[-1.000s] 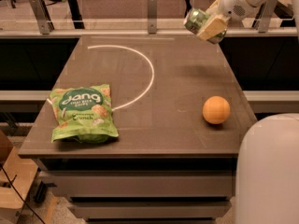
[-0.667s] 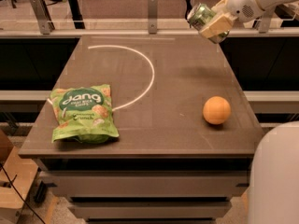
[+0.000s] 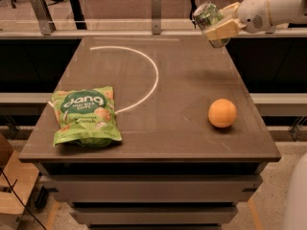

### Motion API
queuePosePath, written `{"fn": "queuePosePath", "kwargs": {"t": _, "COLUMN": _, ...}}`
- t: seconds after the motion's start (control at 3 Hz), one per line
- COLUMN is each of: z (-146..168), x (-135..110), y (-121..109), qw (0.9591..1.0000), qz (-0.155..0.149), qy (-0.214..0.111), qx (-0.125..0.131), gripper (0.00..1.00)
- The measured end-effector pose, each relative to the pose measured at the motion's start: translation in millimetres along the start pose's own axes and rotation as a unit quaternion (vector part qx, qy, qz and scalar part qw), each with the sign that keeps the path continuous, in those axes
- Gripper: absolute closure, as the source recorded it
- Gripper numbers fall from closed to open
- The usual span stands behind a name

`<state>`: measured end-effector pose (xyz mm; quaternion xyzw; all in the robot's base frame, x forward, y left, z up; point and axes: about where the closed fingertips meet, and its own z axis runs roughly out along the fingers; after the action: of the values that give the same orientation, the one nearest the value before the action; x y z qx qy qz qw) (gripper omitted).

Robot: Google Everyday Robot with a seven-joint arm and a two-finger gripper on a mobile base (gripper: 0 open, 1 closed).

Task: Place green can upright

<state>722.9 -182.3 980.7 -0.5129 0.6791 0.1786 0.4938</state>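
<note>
Gripper [image 3: 212, 26], upper right of the view: closed on the green can [image 3: 206, 15], which it holds in the air. One cream-coloured finger [image 3: 221, 31] lies across the near side of the can; the opposite finger shows partly beyond it. The can is tilted, not upright, with its silver top end turned up and to the left. It hangs above the far right part of the table [image 3: 187, 75] and touches nothing but the gripper.

The white arm [image 3: 273, 6] enters from the right edge of the view and ends at the gripper.

The table top is dark brown and bears a curved white line [image 3: 152, 73] that sweeps from the far left towards the middle. An orange [image 3: 222, 112] rests on the right side of the top, nearer the front edge and well apart from the can. A flat green "dang" snack bag [image 3: 85, 115] lies on the left side near the front, just beside the lower end of the white line.

Behind the table runs a pale rail [image 3: 120, 33] with upright metal posts [image 3: 156, 12]. A rounded white part of the robot [image 3: 297, 195] fills the lower right corner.
</note>
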Motion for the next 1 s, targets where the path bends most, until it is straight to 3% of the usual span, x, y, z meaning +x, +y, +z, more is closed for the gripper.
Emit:
{"fn": "queuePosePath", "kwargs": {"t": 0.33, "z": 7, "x": 5, "y": 8, "qw": 0.9987, "qz": 0.012, "qy": -0.049, "qx": 0.007, "gripper": 1.00}}
{"fn": "queuePosePath", "kwargs": {"t": 1.0, "z": 36, "x": 24, "y": 29, "qw": 0.9898, "qz": 0.046, "qy": -0.131, "qx": 0.030, "gripper": 1.00}}
